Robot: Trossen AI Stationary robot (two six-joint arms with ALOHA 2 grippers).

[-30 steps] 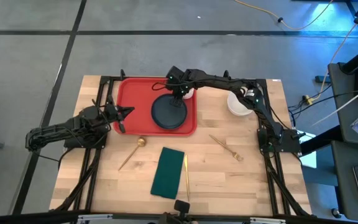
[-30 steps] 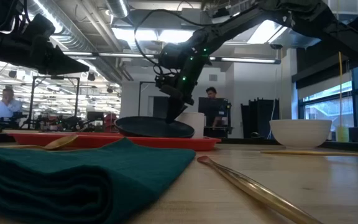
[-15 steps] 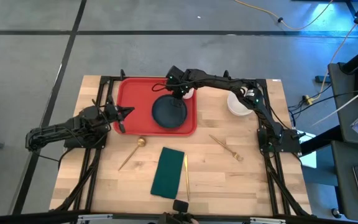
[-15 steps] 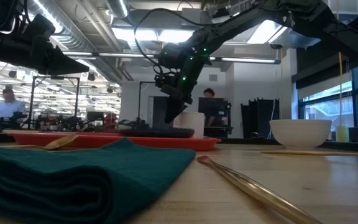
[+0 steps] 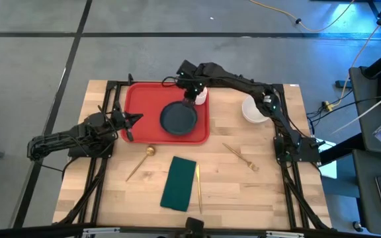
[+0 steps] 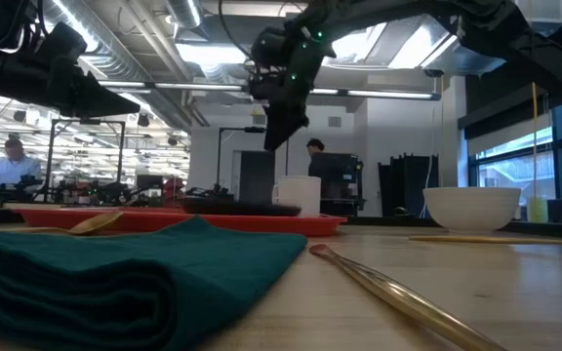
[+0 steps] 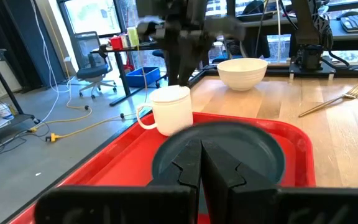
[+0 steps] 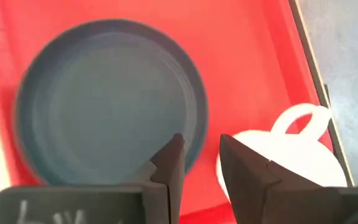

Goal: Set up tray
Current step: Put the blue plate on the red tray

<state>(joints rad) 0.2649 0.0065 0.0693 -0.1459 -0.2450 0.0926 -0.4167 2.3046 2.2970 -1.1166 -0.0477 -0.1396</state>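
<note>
The red tray (image 5: 144, 106) lies at the table's far left. A dark plate (image 5: 178, 118) lies flat on its right half, and a white mug (image 5: 202, 97) stands at its far right corner. My right gripper (image 5: 192, 89) hangs open above the plate's far rim beside the mug, clear of both; the right wrist view shows its fingers apart (image 8: 201, 155) over the plate (image 8: 104, 106) and mug (image 8: 284, 155). My left gripper (image 5: 135, 119) is shut and level over the tray's left part, its tips (image 7: 201, 162) short of the plate (image 7: 241, 149).
A white bowl (image 5: 253, 110) stands right of the tray. A gold fork (image 5: 241, 157), a gold spoon (image 5: 141, 162) and a green napkin (image 5: 178, 183) with a gold knife (image 5: 197, 187) beside it lie on the near wood. The tray's left half is bare.
My right gripper has let go of the plate and risen straight up above its far rim. The plate, whose far edge was held up off the tray, has come down and now lies flat on the tray.
</note>
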